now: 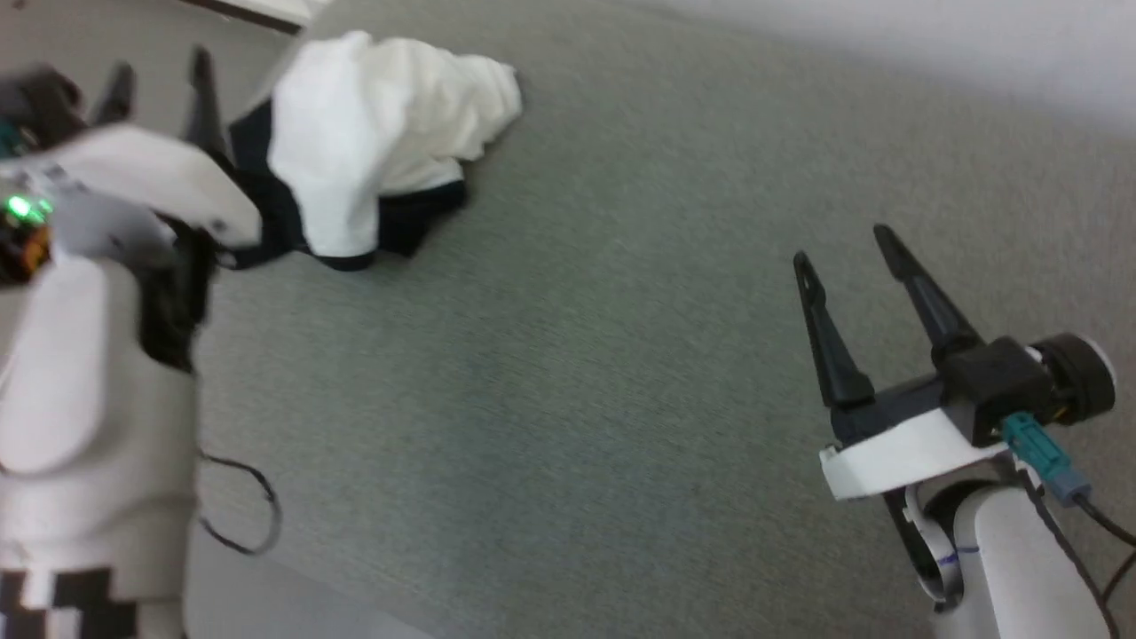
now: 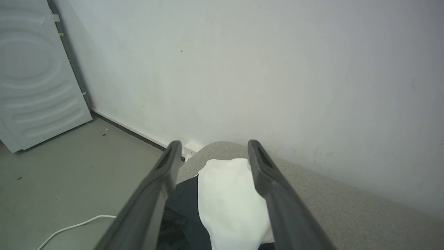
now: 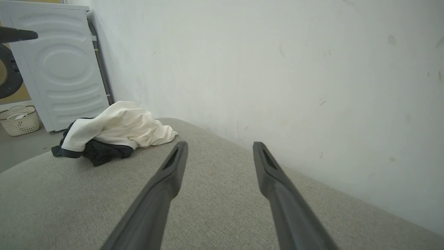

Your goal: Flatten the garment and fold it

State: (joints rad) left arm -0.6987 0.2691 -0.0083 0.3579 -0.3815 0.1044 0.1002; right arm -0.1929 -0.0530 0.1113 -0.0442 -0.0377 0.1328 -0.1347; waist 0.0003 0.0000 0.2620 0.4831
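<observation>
Head view: the garment (image 1: 373, 133) lies bunched at the far left of the grey bench (image 1: 577, 355), white body over black sleeves. The left pincer (image 1: 164, 67), jaws apart, hangs just beside it. The right pincer (image 1: 843, 247), jaws apart and empty, is well apart from it, with wide bare bench between.

Left wrist view: a white fold of the garment (image 2: 229, 201) shows between the spread fingers. The bench's rounded corner lies just beyond, near the wall (image 2: 277, 69). A white cable (image 2: 69, 227) lies on the floor (image 2: 69, 166).

Right wrist view: bare bench lies under the open right pincer (image 3: 221, 144), and the wall follows its right edge. A basket (image 3: 20, 121) on the floor holds something pale, too small to tell
</observation>
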